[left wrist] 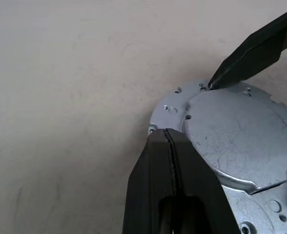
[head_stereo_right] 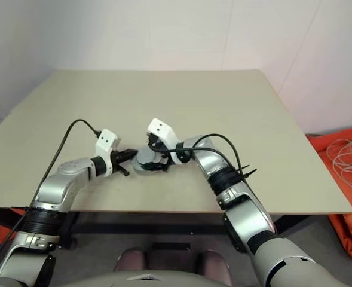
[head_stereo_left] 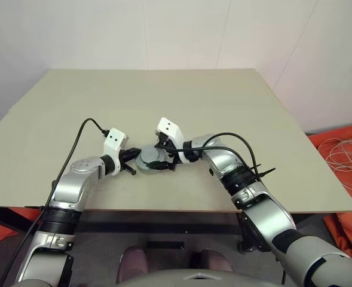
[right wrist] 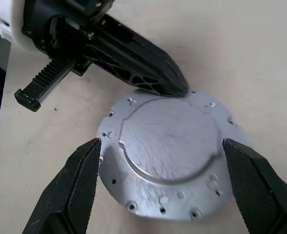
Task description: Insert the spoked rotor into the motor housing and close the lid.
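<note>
One grey metal disc, the lid (right wrist: pixel 165 156), lies flat near the front edge of the table (head_stereo_left: pixel 223 101). The left gripper (left wrist: pixel 168 139), fingers pressed together, touches its rim. The right gripper (right wrist: pixel 165 168) hangs over it, two fingers spread wide on either side.

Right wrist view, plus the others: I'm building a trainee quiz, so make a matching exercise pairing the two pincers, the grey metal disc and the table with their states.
Things:
1. left pincer
2. right pincer
3. grey metal disc
4. table

States:
a. open, one finger on each side of the disc
b. beige, bearing the disc
c. shut, tip at the disc's rim
d. lying flat, raised round centre facing up

Pairs: 1-c, 2-a, 3-d, 4-b
</note>
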### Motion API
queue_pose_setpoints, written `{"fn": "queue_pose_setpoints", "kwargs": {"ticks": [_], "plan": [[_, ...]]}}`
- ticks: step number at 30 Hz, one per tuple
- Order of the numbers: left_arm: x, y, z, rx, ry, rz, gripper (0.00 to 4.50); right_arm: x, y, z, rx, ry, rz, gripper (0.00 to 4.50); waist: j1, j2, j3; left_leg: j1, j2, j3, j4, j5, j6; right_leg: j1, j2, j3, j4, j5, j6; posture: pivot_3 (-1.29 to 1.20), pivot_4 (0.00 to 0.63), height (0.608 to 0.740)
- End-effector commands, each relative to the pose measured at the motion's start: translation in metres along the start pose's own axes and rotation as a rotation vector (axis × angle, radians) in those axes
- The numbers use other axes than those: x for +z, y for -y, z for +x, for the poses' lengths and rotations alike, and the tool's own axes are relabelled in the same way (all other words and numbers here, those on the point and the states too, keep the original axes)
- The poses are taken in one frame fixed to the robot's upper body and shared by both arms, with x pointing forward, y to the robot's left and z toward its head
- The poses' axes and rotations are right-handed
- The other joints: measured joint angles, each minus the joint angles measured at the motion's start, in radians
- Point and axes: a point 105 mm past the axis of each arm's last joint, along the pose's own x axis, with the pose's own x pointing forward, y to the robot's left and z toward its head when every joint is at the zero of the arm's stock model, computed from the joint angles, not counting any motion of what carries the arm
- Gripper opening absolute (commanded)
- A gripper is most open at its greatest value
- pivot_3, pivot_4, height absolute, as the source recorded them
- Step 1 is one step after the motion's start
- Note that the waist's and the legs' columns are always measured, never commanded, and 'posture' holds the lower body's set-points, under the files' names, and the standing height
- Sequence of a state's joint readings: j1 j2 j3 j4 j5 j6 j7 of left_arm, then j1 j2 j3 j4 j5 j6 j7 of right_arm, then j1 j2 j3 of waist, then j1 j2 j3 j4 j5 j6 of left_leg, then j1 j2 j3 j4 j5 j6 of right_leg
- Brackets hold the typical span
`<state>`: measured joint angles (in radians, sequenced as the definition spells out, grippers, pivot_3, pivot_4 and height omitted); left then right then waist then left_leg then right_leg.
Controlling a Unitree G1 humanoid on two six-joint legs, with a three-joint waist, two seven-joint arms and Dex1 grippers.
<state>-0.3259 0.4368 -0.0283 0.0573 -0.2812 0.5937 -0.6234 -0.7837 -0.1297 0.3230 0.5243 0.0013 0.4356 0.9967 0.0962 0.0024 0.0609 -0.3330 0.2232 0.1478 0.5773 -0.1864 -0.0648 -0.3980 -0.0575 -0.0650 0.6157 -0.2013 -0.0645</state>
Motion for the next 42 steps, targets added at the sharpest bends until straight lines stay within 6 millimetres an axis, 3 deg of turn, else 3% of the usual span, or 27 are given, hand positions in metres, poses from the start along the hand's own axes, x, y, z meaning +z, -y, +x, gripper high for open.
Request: {"fn": "queue_pose_setpoints", "kwargs": {"ticks": [1, 5, 7, 11, 14, 18, 32, 42], "plan": [[-0.012, 0.003, 0.003, -0.012, -0.053, -0.015, 0.00, 0.016, 0.008, -0.016, -0.035, 0.068, 0.009, 4.49, 0.000, 0.000, 0.000, 0.000, 0.000, 0.000, 0.000, 0.000, 0.000, 0.000, 0.000, 0.000, 0.000, 0.000, 0.000, 0.00, 0.000, 0.740], [-0.011, 0.004, 0.003, -0.018, -0.053, -0.015, 0.00, 0.019, 0.015, -0.033, -0.066, 0.137, 0.132, 4.49, 0.000, 0.000, 0.000, 0.000, 0.000, 0.000, 0.000, 0.000, 0.000, 0.000, 0.000, 0.000, -0.001, 0.000, 0.000, 0.00, 0.000, 0.740], [-0.011, 0.004, 0.003, -0.018, -0.054, -0.016, 0.00, 0.015, 0.024, -0.042, -0.120, 0.161, 0.256, 4.49, 0.000, 0.000, 0.000, 0.000, 0.000, 0.000, 0.000, 0.000, 0.000, 0.000, 0.000, 0.000, -0.002, 0.000, 0.000, 0.00, 0.000, 0.740], [-0.012, 0.004, 0.002, -0.020, -0.059, -0.018, 0.00, 0.006, 0.023, -0.058, -0.089, 0.178, 0.562, 4.49, 0.001, 0.000, 0.000, 0.000, 0.000, 0.000, 0.000, 0.000, 0.000, 0.001, 0.000, 0.000, -0.002, 0.000, 0.000, 0.00, 0.000, 0.740], [-0.013, 0.003, 0.001, -0.018, -0.062, -0.019, 0.00, -0.013, 0.019, -0.064, -0.048, 0.114, 0.868, 4.49, 0.001, 0.000, 0.000, 0.000, 0.000, 0.000, 0.000, 0.000, 0.000, 0.001, 0.000, 0.000, -0.002, 0.000, 0.000, 0.00, 0.000, 0.740], [-0.015, 0.003, 0.000, -0.016, -0.063, -0.027, 0.00, -0.016, 0.018, -0.062, -0.027, 0.150, 1.057, 4.49, 0.003, 0.002, 0.000, 0.000, 0.000, 0.000, -0.001, 0.000, 0.000, 0.001, 0.000, 0.000, -0.002, 0.000, 0.000, 0.00, 0.000, 0.740], [-0.020, 0.003, -0.004, -0.007, -0.074, -0.037, 0.00, -0.024, 0.003, -0.034, 0.015, 0.137, 1.235, 4.49, 0.003, 0.004, -0.002, 0.000, 0.000, 0.001, -0.003, 0.000, -0.001, 0.000, 0.000, -0.001, -0.007, 0.000, 0.001, 0.00, 0.000, 0.740], [-0.020, 0.002, -0.004, -0.005, -0.074, -0.042, 0.00, -0.016, -0.004, -0.022, 0.054, 0.160, 1.284, 4.49, 0.003, 0.008, -0.004, 0.001, 0.000, 0.001, -0.007, 0.001, -0.002, 0.000, 0.000, -0.001, -0.008, 0.000, 0.001, 0.00, 0.000, 0.740]]}}
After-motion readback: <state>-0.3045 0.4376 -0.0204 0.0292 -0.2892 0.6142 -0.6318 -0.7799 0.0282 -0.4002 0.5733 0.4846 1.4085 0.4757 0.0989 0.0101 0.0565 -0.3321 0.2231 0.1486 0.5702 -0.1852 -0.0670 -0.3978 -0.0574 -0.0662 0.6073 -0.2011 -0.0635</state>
